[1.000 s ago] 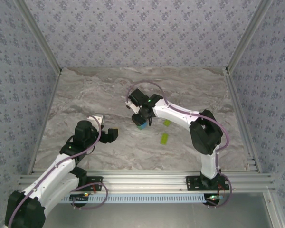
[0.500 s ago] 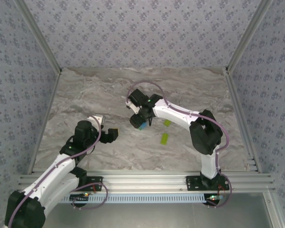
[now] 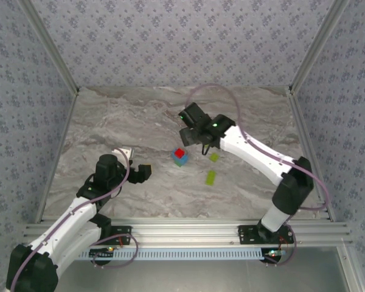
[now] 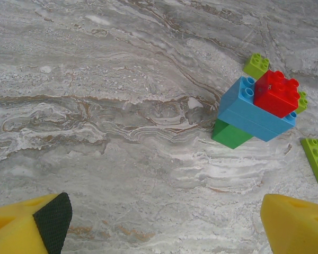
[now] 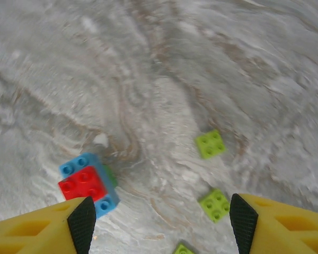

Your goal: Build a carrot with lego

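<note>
My right gripper [image 5: 161, 219] gaped empty, the carrot [image 5: 87, 184] just by one finger, its bottom mostly hidden. My left gripper [image 4: 164, 217] gaped too.

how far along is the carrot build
Done: a green, blue and red stack stands on the table. In hand: nothing; the right gripper hovers open near it and the left gripper is open too. Left: the loose lime bricks beside the stack are not yet attached.

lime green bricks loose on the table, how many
3. Right wrist view: far lime brick, near lime brick, cut-off lime brick at the bottom edge. Others may hide behind the stack.
</note>
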Robot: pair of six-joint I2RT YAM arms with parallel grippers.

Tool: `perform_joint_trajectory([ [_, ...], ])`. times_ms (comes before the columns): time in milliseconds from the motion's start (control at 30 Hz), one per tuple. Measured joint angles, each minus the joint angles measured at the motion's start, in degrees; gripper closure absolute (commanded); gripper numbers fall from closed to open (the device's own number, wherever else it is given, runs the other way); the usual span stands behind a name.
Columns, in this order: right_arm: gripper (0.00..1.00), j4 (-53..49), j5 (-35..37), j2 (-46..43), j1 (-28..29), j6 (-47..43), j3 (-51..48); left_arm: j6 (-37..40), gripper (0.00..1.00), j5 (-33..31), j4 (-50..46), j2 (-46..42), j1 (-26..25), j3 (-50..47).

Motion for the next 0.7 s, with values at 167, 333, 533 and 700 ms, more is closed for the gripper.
perform_joint_trajectory([
  [167,0.30,0.85,1.07,-6.25,1.18,15.91,-16.81,0.00,0.07,0.00,-0.02,-0.02,-0.02,0.00],
  [333,0.30,1.92,0.44,-4.92,4.70,26.86,-28.89,0.00,0.07,0.00,-0.02,-0.02,-0.02,0.00],
  [533,0.31,5.38,0.44,-4.66,5.31,32.13,-31.54,0.00,0.07,-0.02,0.00,-0.02,-0.09,0.00],
  [700,0.32,9.44,-0.90,-2.97,4.46,32.94,-33.07,0.00,0.07,0.00,0.00,-0.02,-0.31,0.00],
])
